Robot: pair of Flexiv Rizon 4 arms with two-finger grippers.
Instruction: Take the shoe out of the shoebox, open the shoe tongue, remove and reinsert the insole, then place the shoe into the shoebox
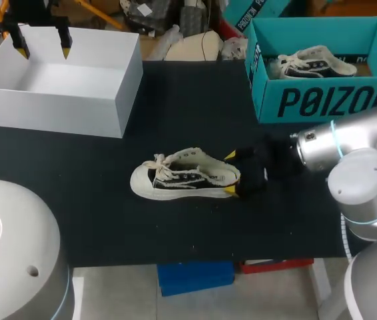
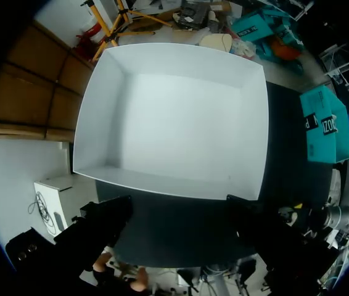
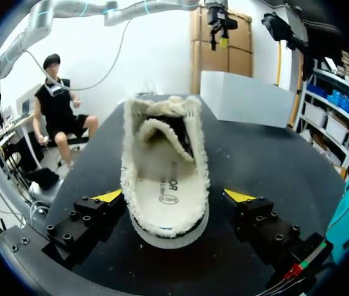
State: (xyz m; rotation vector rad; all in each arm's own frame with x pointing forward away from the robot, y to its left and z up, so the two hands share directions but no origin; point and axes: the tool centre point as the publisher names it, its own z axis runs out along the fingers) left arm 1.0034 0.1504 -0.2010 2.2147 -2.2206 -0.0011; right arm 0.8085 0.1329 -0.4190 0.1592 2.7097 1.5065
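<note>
A cream and black sneaker point(image 1: 185, 177) lies on its sole in the middle of the black table, toe to the left. My right gripper point(image 1: 230, 173) is at its heel, open, one yellow tip on each side. In the right wrist view the sneaker's heel point(image 3: 168, 209) sits between the fingers point(image 3: 110, 197) with a small gap on both sides; the tongue and fluffy lining face the camera. My left gripper point(image 1: 42, 45) hangs open above the empty white box point(image 1: 118, 93) at the back left; the left wrist view looks straight down into that box point(image 2: 174, 129).
A teal shoebox point(image 1: 328, 100) stands at the back right with a second sneaker point(image 1: 315, 63) inside. The table's front edge point(image 1: 195, 257) runs well below the sneaker. Bare black tabletop lies between the two boxes.
</note>
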